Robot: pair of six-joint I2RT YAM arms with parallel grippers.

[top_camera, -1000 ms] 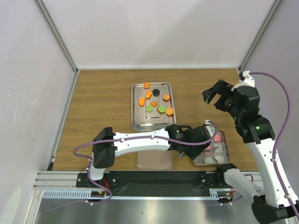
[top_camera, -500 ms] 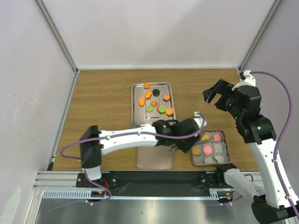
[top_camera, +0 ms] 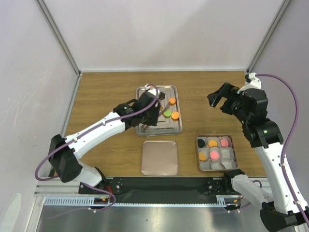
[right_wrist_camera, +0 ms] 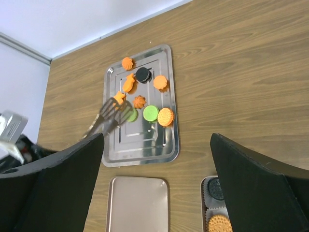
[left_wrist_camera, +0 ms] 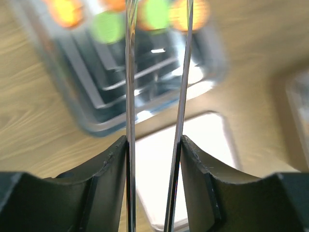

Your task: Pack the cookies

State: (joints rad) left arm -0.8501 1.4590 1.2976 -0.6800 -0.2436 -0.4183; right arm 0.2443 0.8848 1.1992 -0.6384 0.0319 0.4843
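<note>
The left gripper (left_wrist_camera: 153, 142) hangs over the silver rectangular tray (top_camera: 173, 129), upper centre.
Its fingers (left_wrist_camera: 108, 164) pinch thin metal tongs (right_wrist_camera: 107, 115); round orange, green and black cookies (right_wrist_camera: 150, 113) lie on that tray, more in the square box (top_camera: 198, 155), lower right. The right gripper (top_camera: 220, 99) is spread wide, empty.

Nothing readable is showing in any of the three views. No lettering, label, brand mark, number or sign is coming through clearly enough to make out.
</note>
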